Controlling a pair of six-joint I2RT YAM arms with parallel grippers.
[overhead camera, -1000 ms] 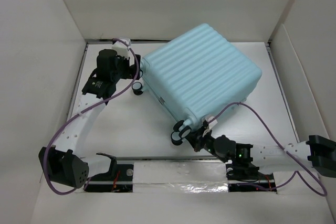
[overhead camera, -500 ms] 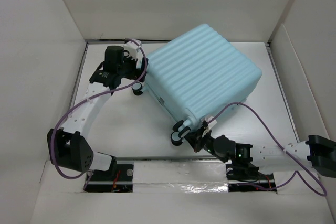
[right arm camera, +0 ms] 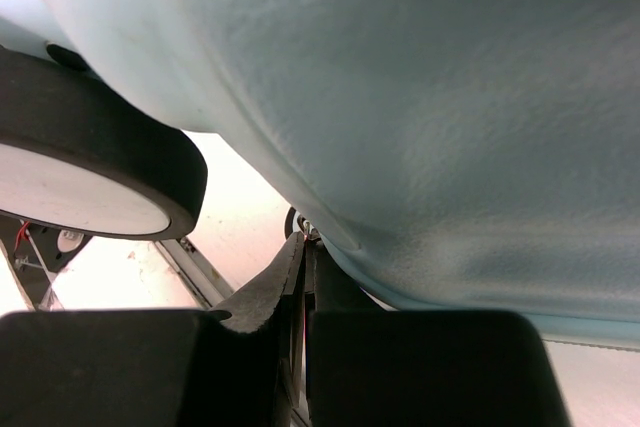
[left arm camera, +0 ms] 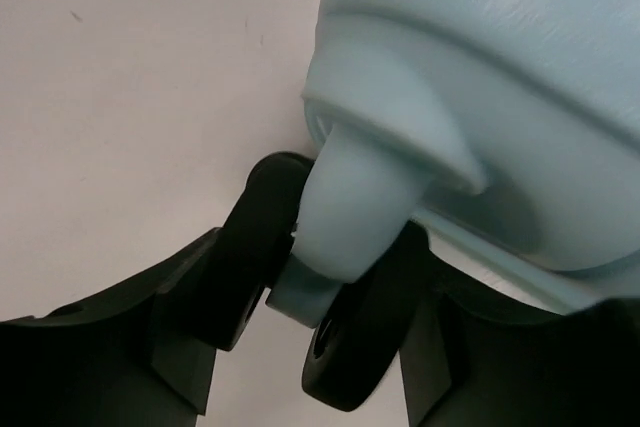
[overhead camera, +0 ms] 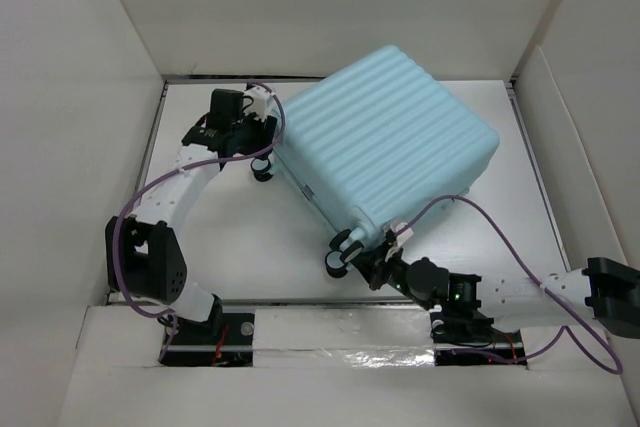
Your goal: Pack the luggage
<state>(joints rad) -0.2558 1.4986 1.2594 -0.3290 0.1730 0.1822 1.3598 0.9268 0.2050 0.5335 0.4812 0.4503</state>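
Fingers [left arm camera: 200,327] of the left gripper [left arm camera: 335,292] stand either side of the far caster [left arm camera: 350,207], narrowed onto it, with their dark pads against its two black wheels. That caster hangs from a pale blue stem at the corner of the luggage [overhead camera: 390,137]. In the overhead view this corner is at the case's 9 o'clock, and the left arm [overhead camera: 180,182] bends up to it from 7 o'clock.

At the case's 7 o'clock corner the right gripper [right arm camera: 300,257] is pinched fully together. Its tips press up against the curved blue shell, just beside the near caster [right arm camera: 90,177], which sits at 10 o'clock in the wrist view. Whether anything thin is caught between those tips cannot be told. The right arm [overhead camera: 520,292] stretches low to it from 4 o'clock, and a purple cable [overhead camera: 470,209] loops over it.

The luggage lies closed on the white table [overhead camera: 250,247], ribbed face up and turned diagonally, filling the area from the middle toward 1 o'clock.
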